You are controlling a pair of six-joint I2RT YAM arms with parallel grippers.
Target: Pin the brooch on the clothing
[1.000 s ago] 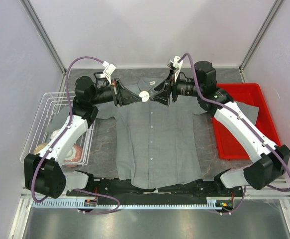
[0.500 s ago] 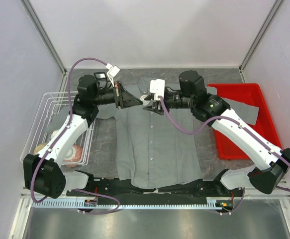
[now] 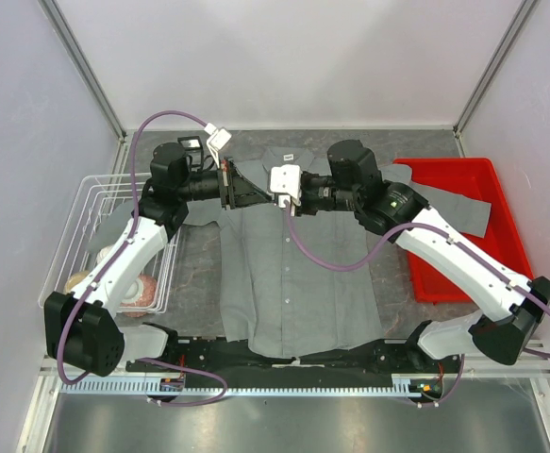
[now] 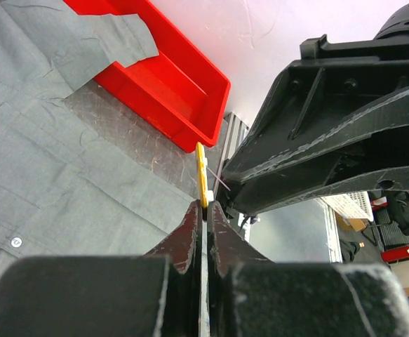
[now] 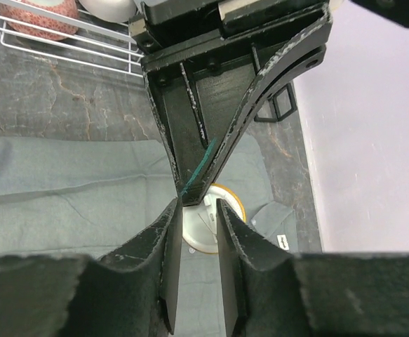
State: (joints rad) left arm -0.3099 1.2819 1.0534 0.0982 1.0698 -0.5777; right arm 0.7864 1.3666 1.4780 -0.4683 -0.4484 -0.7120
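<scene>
The clothing (image 3: 293,274), a grey button-front shirt, lies flat on the table with its collar at the far side. Above the collar my two grippers meet tip to tip. My left gripper (image 3: 266,194) (image 4: 204,205) is shut on the brooch (image 4: 202,179), which shows edge-on as a thin orange-gold disc. In the right wrist view the brooch (image 5: 205,230) shows its white back and gold rim. My right gripper (image 5: 198,205) stands with its jaws narrowly apart on either side of it. Whether its pads touch the brooch I cannot tell. In the top view the brooch is hidden.
A red bin (image 3: 482,168) stands at the right with the shirt's sleeve draped into it. At the left is a white wire basket (image 3: 93,203) holding a patterned bowl (image 3: 135,289). Purple cables loop over both arms.
My right arm has swung left and rolled its wrist, bringing its jaws around the brooch while they narrowed. The left gripper has kept its hold and dropped slightly nearer the shirt.
</scene>
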